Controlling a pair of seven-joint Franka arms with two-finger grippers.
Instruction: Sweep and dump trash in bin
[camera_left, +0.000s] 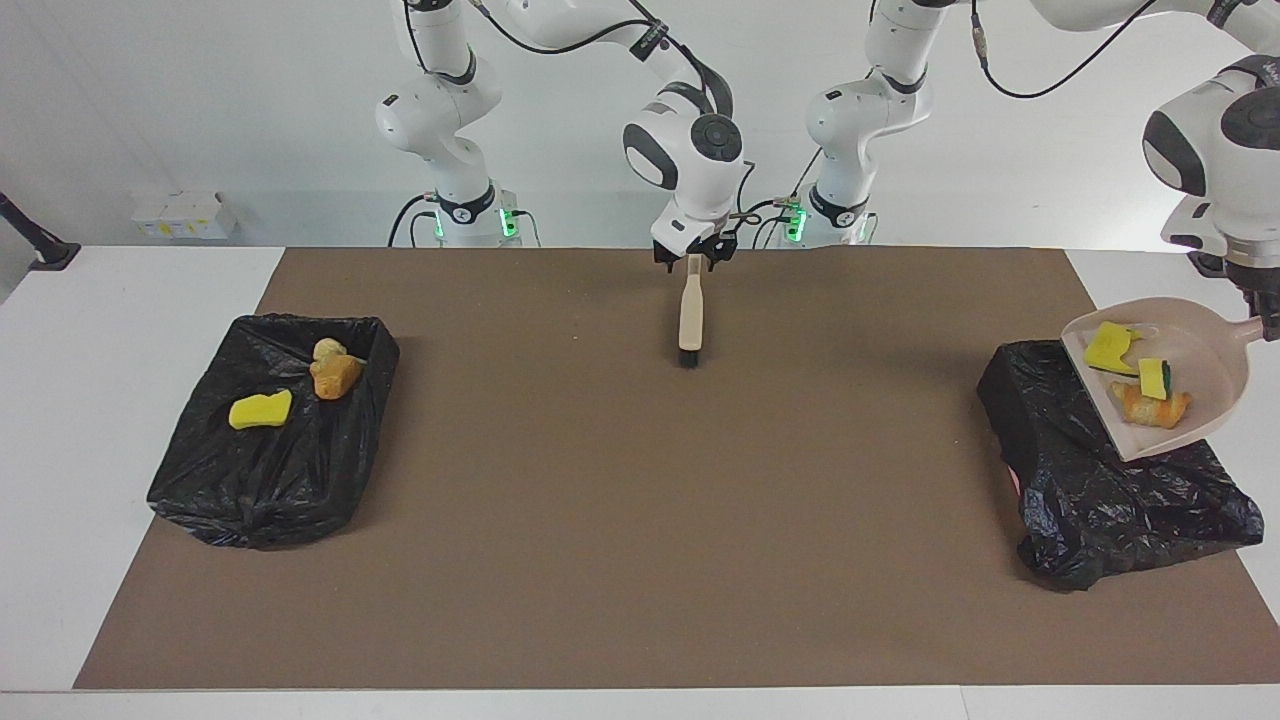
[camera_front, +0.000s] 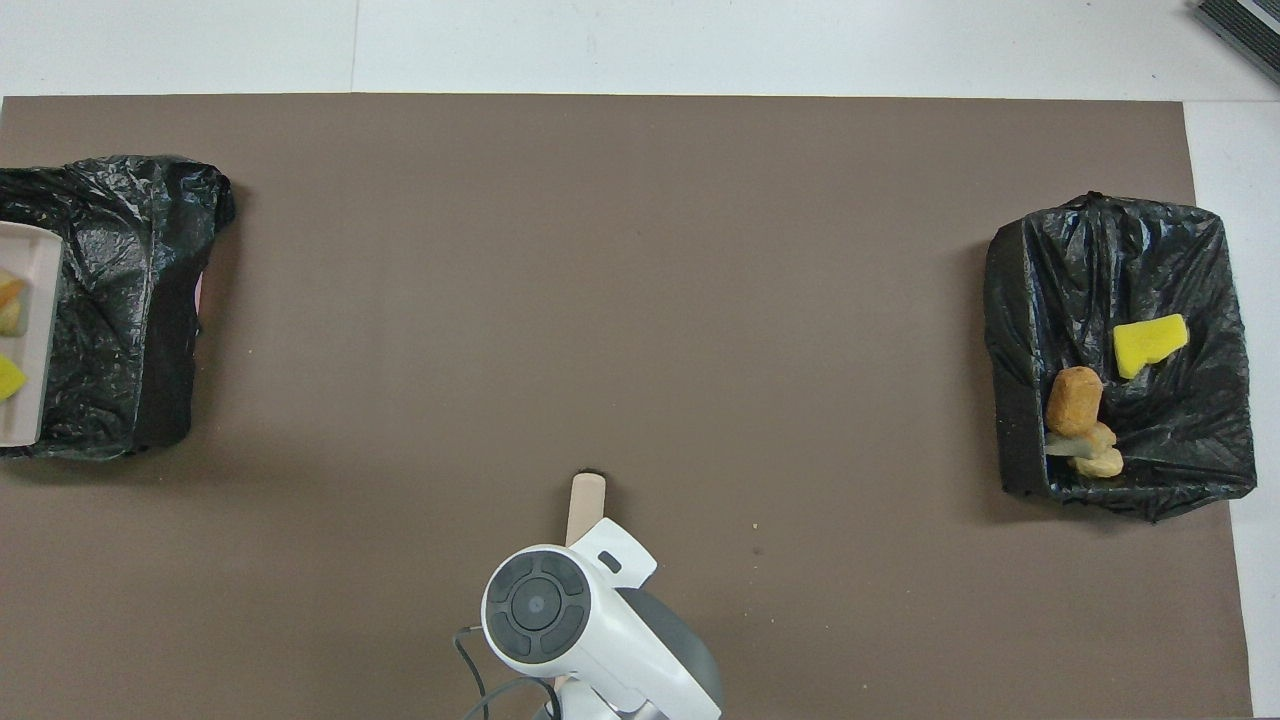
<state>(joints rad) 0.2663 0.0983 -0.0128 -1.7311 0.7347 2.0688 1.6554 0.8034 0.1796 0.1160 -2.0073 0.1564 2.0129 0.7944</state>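
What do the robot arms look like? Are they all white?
Mostly. Both arms are glossy white, built of rounded tube-like segments with dark grey bands at the joints. A round dark grey cap with a ring of buttons sits near each wrist. Thin black cables loop along them, and green lights glow at their bases. The right gripper and left gripper are small and black.

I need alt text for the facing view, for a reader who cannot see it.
The left gripper holds a beige dustpan with yellow and orange-brown scraps tilted over a black-lined bin at its end of the table. The right gripper is open at the handle of a brush on the brown mat. Another bin already holds scraps.
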